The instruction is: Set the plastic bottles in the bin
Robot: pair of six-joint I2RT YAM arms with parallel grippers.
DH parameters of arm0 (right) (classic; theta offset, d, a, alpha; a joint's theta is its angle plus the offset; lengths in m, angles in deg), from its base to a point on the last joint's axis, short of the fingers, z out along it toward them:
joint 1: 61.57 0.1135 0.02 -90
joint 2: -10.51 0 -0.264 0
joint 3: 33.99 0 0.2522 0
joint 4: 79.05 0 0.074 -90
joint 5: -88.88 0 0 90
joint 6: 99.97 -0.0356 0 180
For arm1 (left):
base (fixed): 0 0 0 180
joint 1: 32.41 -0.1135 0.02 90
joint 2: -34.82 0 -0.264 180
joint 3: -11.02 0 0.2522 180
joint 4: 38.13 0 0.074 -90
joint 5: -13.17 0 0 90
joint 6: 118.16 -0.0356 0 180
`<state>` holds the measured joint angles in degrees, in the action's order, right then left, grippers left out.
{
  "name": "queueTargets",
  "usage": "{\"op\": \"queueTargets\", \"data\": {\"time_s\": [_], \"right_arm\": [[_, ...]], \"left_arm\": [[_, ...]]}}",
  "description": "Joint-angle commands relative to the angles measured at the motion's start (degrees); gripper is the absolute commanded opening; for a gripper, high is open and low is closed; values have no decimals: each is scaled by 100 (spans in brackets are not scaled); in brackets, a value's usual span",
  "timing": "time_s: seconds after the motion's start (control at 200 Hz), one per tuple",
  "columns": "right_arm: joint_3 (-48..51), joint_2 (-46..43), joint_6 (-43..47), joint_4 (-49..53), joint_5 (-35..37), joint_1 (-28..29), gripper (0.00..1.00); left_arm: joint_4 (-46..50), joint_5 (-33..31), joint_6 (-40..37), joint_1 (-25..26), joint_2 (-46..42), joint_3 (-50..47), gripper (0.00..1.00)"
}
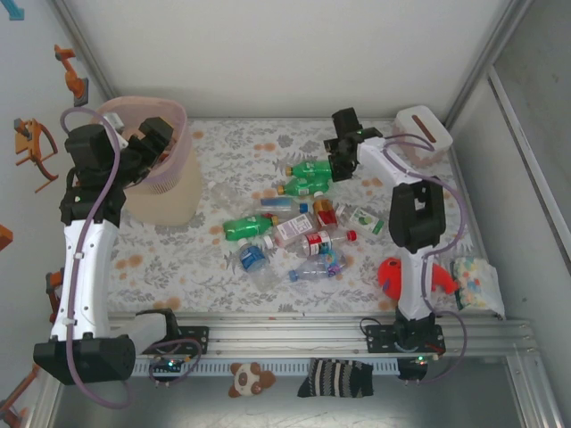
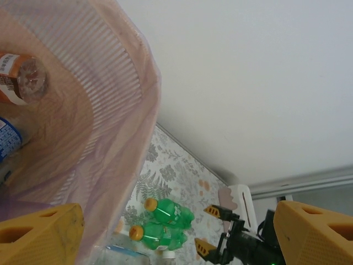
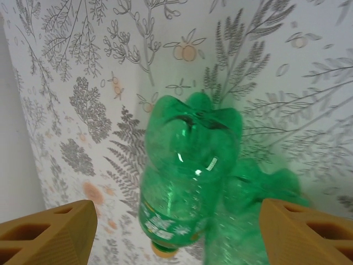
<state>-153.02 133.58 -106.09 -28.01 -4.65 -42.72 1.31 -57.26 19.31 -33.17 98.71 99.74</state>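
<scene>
Left tool (image 1: 153, 143): wide open, holding nothing, over the bin's mouth.
Left fingers (image 2: 39, 234): yellow, at 7 and 5 o'clock of the left wrist view, with bare space between them.
Bin (image 1: 181, 120): pale pink, upright at the desk's 10 o'clock. From above, the left tool covers much of its mouth.
Inside the bin: the left wrist view looks down the ribbed wall to an orange-labelled bottle (image 2: 22, 77) at 10 o'clock and a blue-labelled bottle (image 2: 5, 141) at 9 o'clock, both lying low inside.
Right tool (image 1: 343, 153): open, gripping nothing, at the desk's 1 o'clock by the base end of two green bottles.
Right fingers (image 3: 47, 234): at 7 and 5 o'clock of the right wrist view, clear of the bottle seen between them.
Green bottle (image 3: 187, 176): seen base-on, its cap toward 6 o'clock.
Second green bottle (image 3: 256, 215): just beside the first at 4 o'clock, blurred.
Same two from above: lying side by side, caps toward 9 o'clock, at 12 o'clock of the pile.
Pile (image 1: 294, 236): the other bottles, clear and green, at mid-desk, well apart from the bin.
Left wrist view, 5 o'clock: the right tool from the front, orange tips apart, beside the two yellow-capped green bottles.
Desk (image 1: 169, 259): covered with a leaf-print cloth.
Tissue box (image 1: 424, 129): in the 1 o'clock corner, beyond the right arm.
Red toy (image 1: 391, 276): at 4 o'clock, by the right arm.
</scene>
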Motion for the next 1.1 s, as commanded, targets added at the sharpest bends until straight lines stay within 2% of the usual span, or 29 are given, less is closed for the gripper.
{"op": "queueTargets", "data": {"time_s": [0.0, 0.386, 0.741, 1.092], "right_arm": [[-314, 295, -458, -45, -123, -110, 77], [-707, 1075, -524, 102, -546, -175, 76], [-634, 1375, -607, 53, -728, -189, 67], [-396, 1034, -676, -307, -508, -259, 54]], "left_arm": [[-150, 91, -141, 40, 19, -25, 89], [-185, 110, -106, 112, 234, 10, 89], [-183, 38, -88, 124, 290, 0, 89], [-176, 13, -177, 159, 189, -25, 88]]}}
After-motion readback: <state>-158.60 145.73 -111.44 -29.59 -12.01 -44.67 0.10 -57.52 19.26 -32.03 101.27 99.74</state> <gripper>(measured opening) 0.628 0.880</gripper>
